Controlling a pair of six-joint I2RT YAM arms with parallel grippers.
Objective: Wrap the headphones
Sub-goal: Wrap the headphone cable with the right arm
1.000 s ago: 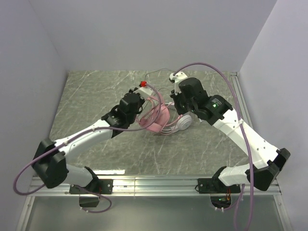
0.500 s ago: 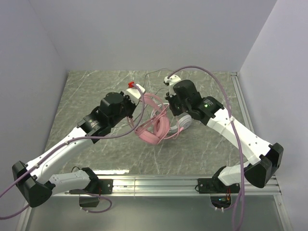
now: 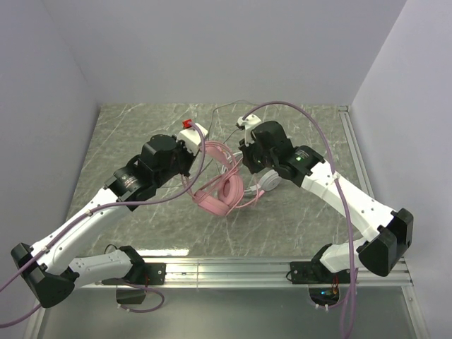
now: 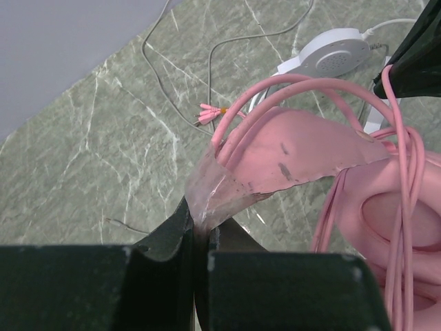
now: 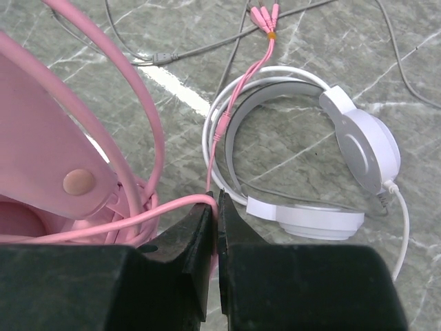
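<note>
The pink headphones hang tilted over the middle of the table, with loops of their thin pink cable over the headband. My left gripper is shut on the headband's filmy edge, seen from above at the band's left end. My right gripper is shut on the pink cable, just right of the headset. The white headphones lie flat on the table under the right arm. The pink plug end rests on the table beyond them.
A thin grey cable trails over the marbled tabletop toward the back wall. Purple hoses arc from both arms. White walls close in the left, back and right sides. A metal rail runs along the near edge.
The left gripper drew back to the left, and the pink headset swung down toward the near side with its cable loops spread wider. The right gripper shifted slightly left, still gripping the cable.
</note>
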